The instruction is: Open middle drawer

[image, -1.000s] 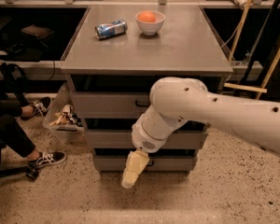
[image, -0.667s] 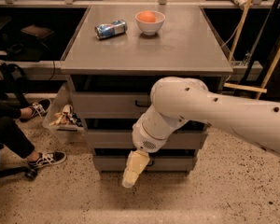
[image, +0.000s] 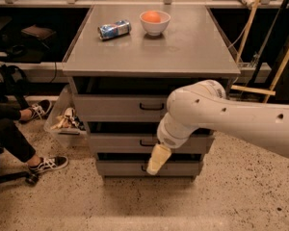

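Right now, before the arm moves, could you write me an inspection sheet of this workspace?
Surface: grey cabinet top, flat.
Job's things: middle drawer looks shut; black handle partly hidden by the arm.
Clutter: blue can lying down; white bowl holding an orange fruit.
Claw: the claw hangs just below that handle, in front of the bottom drawer.
Cables: thin dark cable right of the cabinet.
Surroundings: person's sneakers at left; clear bin beside the cabinet; speckled floor.

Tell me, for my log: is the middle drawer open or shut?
Shut: middle drawer shows no inside; gripper hangs below its handle.
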Action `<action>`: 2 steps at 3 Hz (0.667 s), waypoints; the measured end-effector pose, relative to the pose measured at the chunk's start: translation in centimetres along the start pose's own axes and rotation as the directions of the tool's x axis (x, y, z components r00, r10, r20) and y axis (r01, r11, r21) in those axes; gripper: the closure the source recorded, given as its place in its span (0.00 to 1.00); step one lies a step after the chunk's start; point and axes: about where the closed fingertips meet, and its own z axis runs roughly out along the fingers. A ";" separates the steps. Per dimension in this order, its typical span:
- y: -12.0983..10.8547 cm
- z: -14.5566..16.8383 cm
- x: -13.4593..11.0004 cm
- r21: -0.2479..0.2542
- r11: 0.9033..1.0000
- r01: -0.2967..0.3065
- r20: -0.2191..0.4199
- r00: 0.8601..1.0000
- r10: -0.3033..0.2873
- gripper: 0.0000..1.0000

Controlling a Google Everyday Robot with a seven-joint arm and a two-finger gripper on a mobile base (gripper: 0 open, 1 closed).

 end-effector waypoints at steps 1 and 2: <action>-6.2 -0.3 5.6 0.160 0.981 -0.111 -0.101 0.987 0.128 0.00; -8.2 -1.2 8.0 0.233 0.961 -0.150 -0.132 0.974 0.184 0.00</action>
